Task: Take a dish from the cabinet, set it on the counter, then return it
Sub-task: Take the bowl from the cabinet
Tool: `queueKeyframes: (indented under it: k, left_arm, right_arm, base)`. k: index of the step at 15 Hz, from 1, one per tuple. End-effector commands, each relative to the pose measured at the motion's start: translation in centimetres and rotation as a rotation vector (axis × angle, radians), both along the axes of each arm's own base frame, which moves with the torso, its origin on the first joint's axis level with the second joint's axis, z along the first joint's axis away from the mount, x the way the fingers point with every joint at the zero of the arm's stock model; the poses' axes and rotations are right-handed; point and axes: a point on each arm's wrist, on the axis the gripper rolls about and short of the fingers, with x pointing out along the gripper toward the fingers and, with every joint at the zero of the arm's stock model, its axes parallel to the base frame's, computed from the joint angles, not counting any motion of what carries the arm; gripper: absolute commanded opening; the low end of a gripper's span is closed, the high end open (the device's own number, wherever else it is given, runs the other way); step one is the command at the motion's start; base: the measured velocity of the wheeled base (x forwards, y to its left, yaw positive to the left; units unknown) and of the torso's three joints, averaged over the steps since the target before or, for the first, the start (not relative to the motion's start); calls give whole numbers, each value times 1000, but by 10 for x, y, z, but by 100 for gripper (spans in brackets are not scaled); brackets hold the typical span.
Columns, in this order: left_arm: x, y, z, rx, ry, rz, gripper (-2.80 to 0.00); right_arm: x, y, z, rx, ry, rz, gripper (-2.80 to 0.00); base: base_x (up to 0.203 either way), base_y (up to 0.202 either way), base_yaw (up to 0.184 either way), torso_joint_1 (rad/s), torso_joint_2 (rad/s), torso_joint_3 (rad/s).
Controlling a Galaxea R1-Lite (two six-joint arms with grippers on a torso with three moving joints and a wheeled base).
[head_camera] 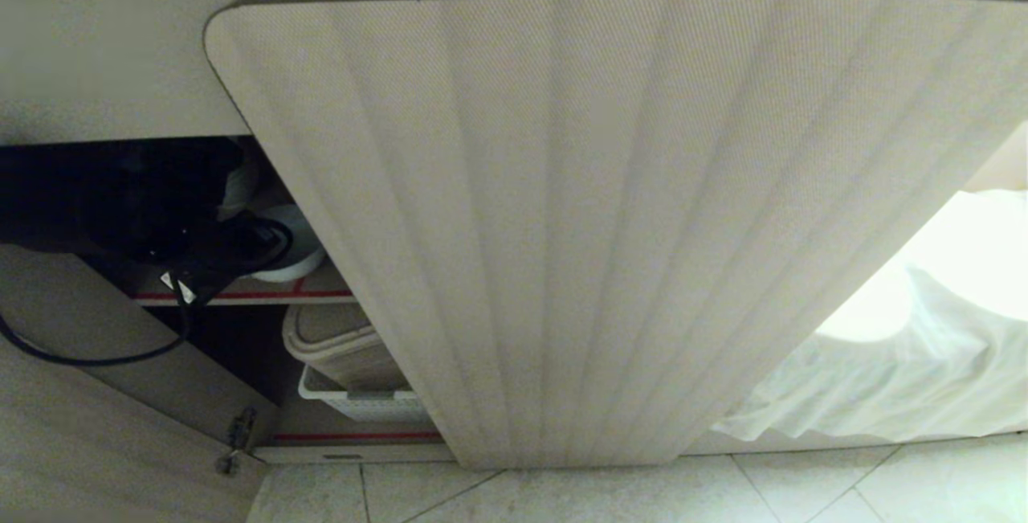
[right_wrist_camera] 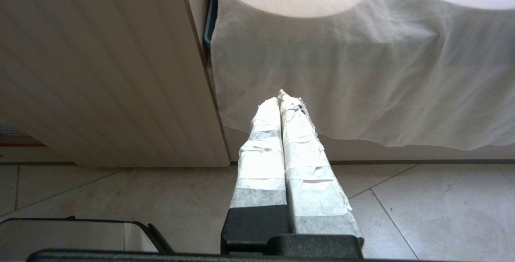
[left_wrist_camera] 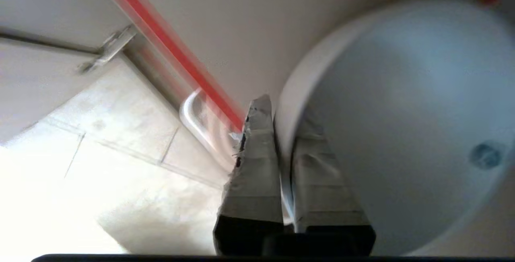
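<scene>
Filling most of the head view, the cabinet's fluted door (head_camera: 610, 226) stands swung open, its pale beige ribs hiding the right part of the cabinet (head_camera: 96, 65). Below it lies the tiled floor (head_camera: 642, 491), and to the right a white cloth (head_camera: 907, 362) hangs in folds down to just above the tiles. Left of the door the dark interior shows two shelves, each edged with a red strip (head_camera: 241, 295). On the lower shelf a white slatted basket (head_camera: 361, 404) holds a beige container (head_camera: 337, 346). A second door (head_camera: 104, 394) angles out at lower left, with a steel hinge (head_camera: 235, 443) near its bottom.

On the upper shelf sits the dish (head_camera: 293, 254), a white bowl, partly covered by the black left arm reaching in. In the left wrist view the left gripper (left_wrist_camera: 277, 113) has its taped jaws pinched tight on the rim of the dish (left_wrist_camera: 402, 113), one finger inside the bowl and one outside; a small blue-grey mark shows in the bowl's bottom.

Low beside the open door, the right gripper (right_wrist_camera: 281, 101) hangs above the floor with its taped jaws pressed together, holding nothing.
</scene>
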Motion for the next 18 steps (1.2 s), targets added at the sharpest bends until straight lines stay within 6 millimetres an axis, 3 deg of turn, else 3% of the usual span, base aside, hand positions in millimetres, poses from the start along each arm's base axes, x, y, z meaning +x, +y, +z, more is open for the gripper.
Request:
queueKeyframes:
  k: [1, 10, 18]
  left_arm:
    - [-1, 0, 0, -2, 10, 5, -280]
    - [-8, 2, -1, -5, 61, 11, -280]
    - [-31, -4, -2, -10, 89, 0, -280]
  right_arm:
    - [0, 0, 0, 0, 1, 1, -280]
    - [0, 0, 0, 0, 0, 1, -280]
    - [0, 0, 0, 0, 0, 0, -280]
  base:
    - [0, 0, 0, 0, 0, 0]
    - [0, 0, 0, 0, 0, 0]
    - [0, 0, 0, 0, 0, 0]
